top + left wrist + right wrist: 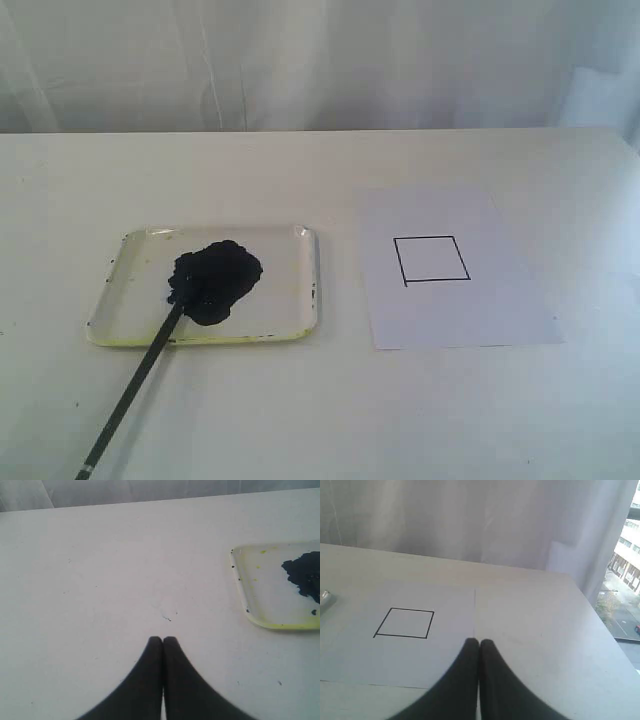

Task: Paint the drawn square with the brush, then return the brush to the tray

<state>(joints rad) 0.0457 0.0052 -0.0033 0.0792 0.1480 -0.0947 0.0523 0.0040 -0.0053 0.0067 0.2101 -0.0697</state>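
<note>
Lying slantwise in the exterior view's lower left, the brush [135,385] has its tip in the paint blob [215,280] on the tray [285,295], handle crossing the rim toward the bottom edge, end cut off. The left gripper [163,641], fingers pressed together, looks nearer, though its view misses the brush; the right gripper [479,642], likewise closed, hangs by the unpainted drawn square [404,623].
</note>
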